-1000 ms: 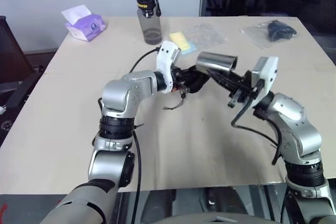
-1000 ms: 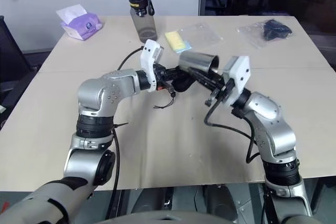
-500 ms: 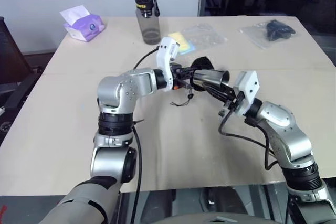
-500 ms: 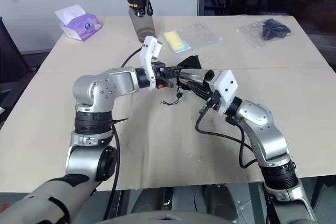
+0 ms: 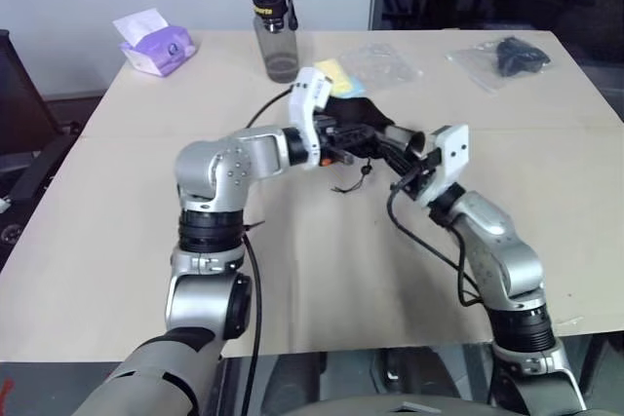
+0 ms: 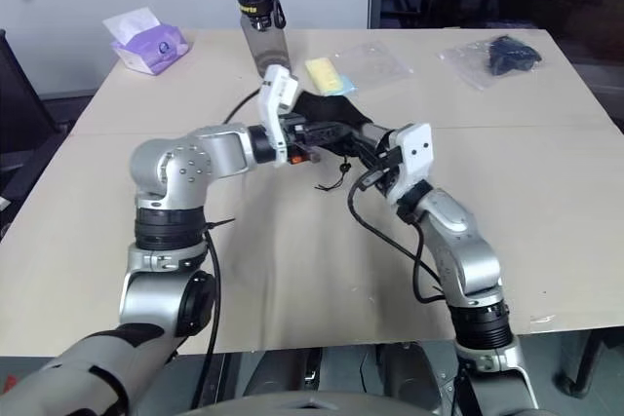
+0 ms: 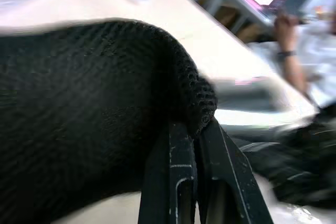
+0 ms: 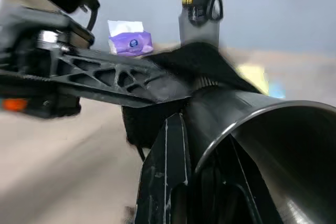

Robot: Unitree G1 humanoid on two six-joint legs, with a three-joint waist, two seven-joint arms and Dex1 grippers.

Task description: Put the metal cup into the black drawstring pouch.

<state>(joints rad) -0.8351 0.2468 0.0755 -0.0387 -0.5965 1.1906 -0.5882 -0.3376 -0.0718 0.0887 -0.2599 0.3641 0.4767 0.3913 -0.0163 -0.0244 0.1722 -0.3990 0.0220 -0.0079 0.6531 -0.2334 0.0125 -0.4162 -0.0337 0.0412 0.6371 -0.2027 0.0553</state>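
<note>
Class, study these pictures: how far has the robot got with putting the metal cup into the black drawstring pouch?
Done: both things are lifted off the table.

In hand: the left gripper is shut on the black drawstring pouch, and the right gripper is shut on the metal cup's rim, with the cup's base pushing into the pouch mouth.

Left: the cup's open end is not yet inside; then release.
</note>
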